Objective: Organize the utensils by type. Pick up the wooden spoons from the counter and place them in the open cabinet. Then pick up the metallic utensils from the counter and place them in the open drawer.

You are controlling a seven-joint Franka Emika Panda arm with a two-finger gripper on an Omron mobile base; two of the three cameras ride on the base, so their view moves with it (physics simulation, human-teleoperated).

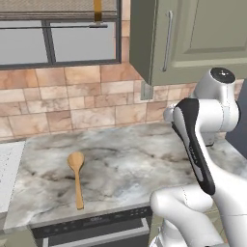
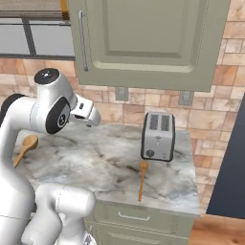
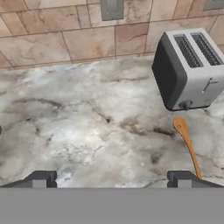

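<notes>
The long wooden spoon (image 1: pixel 75 176) lies on the marbled counter (image 1: pixel 125 164) near its front left, bowl pointing to the wall; the arm partly hides this spoon (image 2: pixel 26 146) in the right base view. The slim wooden spoon (image 2: pixel 142 179) lies in front of the toaster, and also appears as a thin stick (image 3: pixel 188 142) in the hand view. My gripper (image 3: pixel 112 181) hovers open above the bare counter, left of that slim spoon, holding nothing. The sage-green cabinet (image 2: pixel 143 43) hangs above, its door and bar handle (image 2: pixel 82 40) facing me. The metallic utensils are out of view; a drawer is below the counter.
A silver toaster (image 2: pixel 158 136) stands at the back right of the counter, close to the slim spoon. The tiled wall carries two outlets (image 2: pixel 121 93). A window (image 1: pixel 58 41) is at the upper left. The counter ends at the right past the toaster.
</notes>
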